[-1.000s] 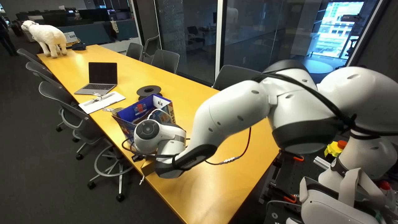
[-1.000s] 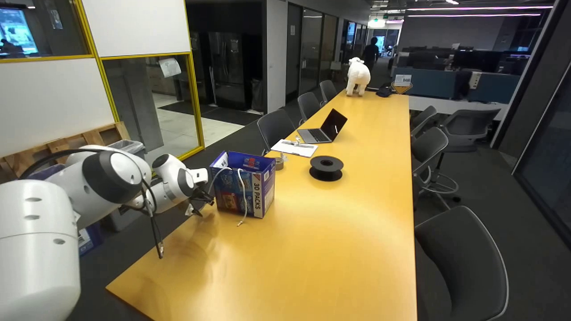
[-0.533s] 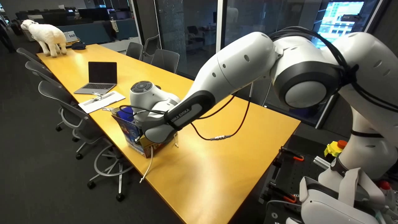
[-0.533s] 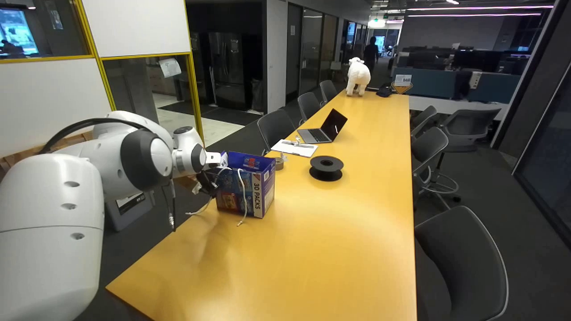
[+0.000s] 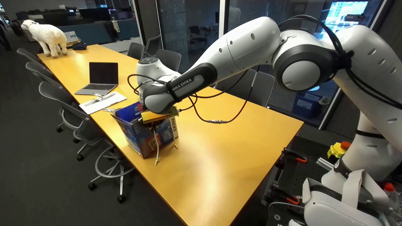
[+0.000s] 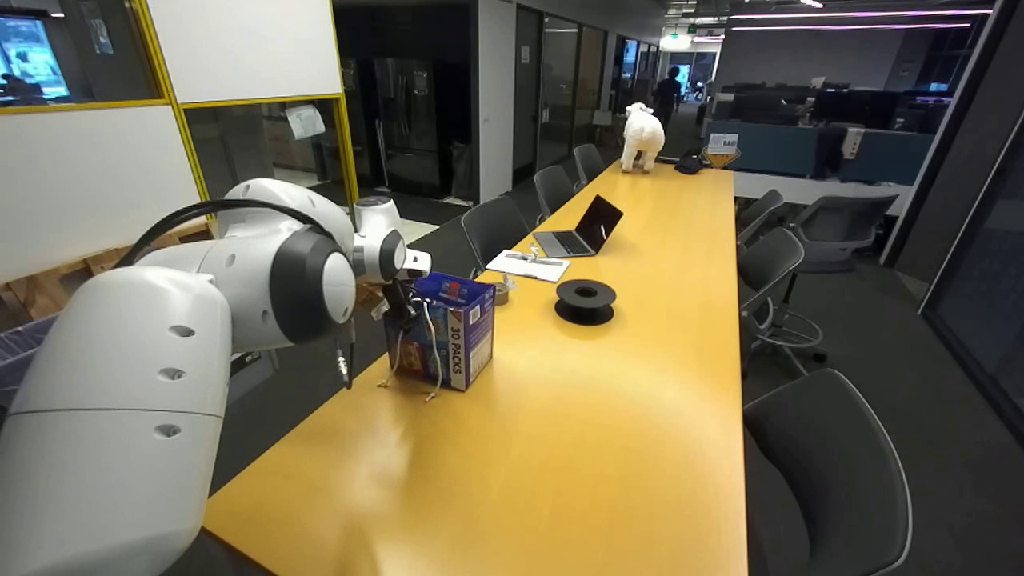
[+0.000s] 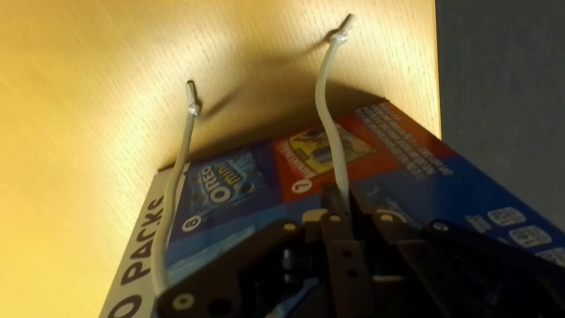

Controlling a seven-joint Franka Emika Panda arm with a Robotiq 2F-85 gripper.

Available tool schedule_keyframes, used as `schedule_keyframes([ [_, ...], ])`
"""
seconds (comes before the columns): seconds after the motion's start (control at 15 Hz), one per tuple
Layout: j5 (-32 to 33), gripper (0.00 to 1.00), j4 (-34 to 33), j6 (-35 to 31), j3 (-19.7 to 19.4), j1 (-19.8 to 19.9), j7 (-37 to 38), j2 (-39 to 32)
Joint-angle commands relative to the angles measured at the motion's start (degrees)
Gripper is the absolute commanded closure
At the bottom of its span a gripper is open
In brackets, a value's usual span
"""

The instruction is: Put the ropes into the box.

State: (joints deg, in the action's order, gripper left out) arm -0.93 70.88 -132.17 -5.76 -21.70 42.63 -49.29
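Pincer (image 7: pixel 346 197) nearly together, clamped on white rope (image 7: pixel 329 126); knotted end (image 7: pixel 339 39) hangs outside box (image 7: pixel 265 196).

– What kind of place is this?
– An office: chairs (image 6: pixel 832 464) line a long wooden table (image 6: pixel 624 448) where a laptop (image 6: pixel 592 230) stands open.
– What lies beyond?
– Monitors (image 6: pixel 854 110) rise above low partitions (image 6: pixel 776 148) at the far end; a glass wall (image 5: pixel 257 40) runs along the right.

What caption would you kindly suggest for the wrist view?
Gripper pinching a rope, two knotted ends trailing outside the printed box.
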Motion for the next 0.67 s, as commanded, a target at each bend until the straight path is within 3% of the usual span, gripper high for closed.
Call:
schedule_keyframes([
  [0.0, 2.88, 0.91, -1.85, -4.39, -1.69, 0.02, 5.11, 0.90],
  [0.4, 14.08, 0.93, -0.92, -15.77, -9.73, -4.48, 15.58, 2.49],
  [0.6, 21.07, 0.92, -1.07, -19.97, -15.78, -7.96, 24.05, 2.25],
])
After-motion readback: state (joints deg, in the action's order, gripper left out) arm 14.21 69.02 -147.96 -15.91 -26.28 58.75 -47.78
